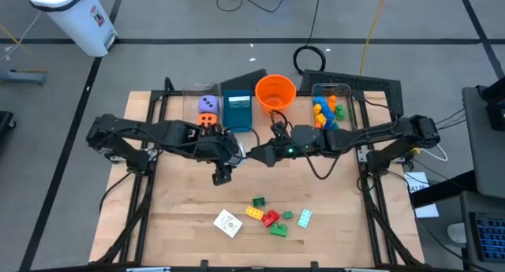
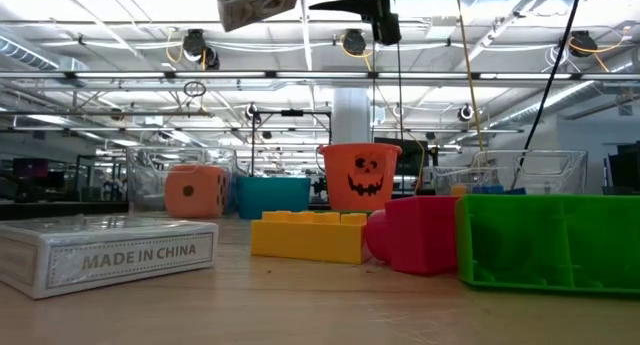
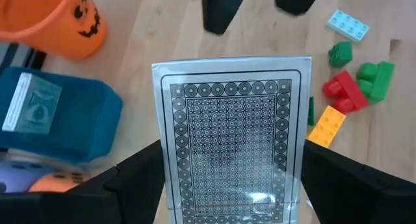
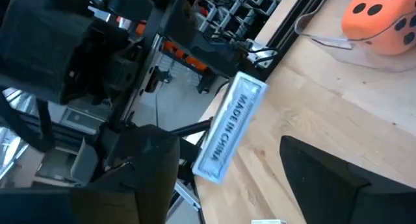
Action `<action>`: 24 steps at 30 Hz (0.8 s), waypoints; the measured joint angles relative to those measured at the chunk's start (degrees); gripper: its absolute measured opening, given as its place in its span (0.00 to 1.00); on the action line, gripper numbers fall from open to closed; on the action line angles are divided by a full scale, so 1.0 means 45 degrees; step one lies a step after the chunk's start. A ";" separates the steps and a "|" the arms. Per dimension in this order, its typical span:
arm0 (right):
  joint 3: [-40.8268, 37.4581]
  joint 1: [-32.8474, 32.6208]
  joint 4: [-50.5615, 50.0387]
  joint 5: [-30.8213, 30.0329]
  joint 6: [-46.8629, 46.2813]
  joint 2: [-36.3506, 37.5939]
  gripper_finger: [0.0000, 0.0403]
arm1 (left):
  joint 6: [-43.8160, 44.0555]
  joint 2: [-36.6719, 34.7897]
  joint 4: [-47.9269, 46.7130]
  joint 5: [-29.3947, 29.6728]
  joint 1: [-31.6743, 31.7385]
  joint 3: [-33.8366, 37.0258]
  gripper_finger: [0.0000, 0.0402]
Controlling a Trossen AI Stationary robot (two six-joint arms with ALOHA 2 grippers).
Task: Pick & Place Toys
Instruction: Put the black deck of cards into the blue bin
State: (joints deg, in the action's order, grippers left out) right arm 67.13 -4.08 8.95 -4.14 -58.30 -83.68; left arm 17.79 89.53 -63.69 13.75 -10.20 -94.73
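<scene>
My left gripper (image 3: 231, 185) is shut on a pack of cards (image 3: 234, 139) high above the table's middle; the pack shows at the top of the low view (image 2: 256, 1). My right gripper (image 1: 260, 154) stands open just beyond the pack's far end, its fingers (image 3: 218, 13) clear of it. A second pack (image 1: 227, 223) lies flat on the table near the front edge, beside loose bricks (image 1: 273, 216) in yellow, red, green and pale blue. An orange die (image 2: 195, 190) and a purple die (image 1: 208, 103) sit in the clear bin at the back. My left gripper pinches the pack's two long edges (image 3: 164, 185) between its two fingers, near the end closest to the wrist. The fingers slant downward and lie along the pack. The pack is lifted clear of the table, patterned face toward the wrist camera, its narrow printed side (image 4: 231, 126) toward my right gripper.
Along the back stand a clear bin (image 1: 192, 106), a teal box (image 1: 237, 109), an orange bucket (image 1: 275, 91) and a second clear bin (image 1: 331, 108) holding bricks. Bare wood lies left and right of the toys in front.
</scene>
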 joint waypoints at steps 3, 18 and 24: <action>0.0000 0.0000 0.0015 0.0000 -0.0224 0.0000 0.65 | -0.0364 0.0395 -0.0007 0.0230 -0.0008 -0.0455 0.78; 0.0000 0.0000 -0.0112 -0.0010 -0.1026 0.0000 0.62 | -0.1516 0.1649 -0.0638 0.0746 -0.0003 -0.2363 0.81; 0.0000 0.0000 -0.0137 -0.0054 -0.1025 0.0000 0.53 | -0.1522 0.1653 -0.0653 0.0749 -0.0003 -0.2386 0.79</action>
State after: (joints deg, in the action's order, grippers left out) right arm 67.13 -4.08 8.33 -4.39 -62.92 -83.68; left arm 10.94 96.97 -66.63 17.12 -10.22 -105.47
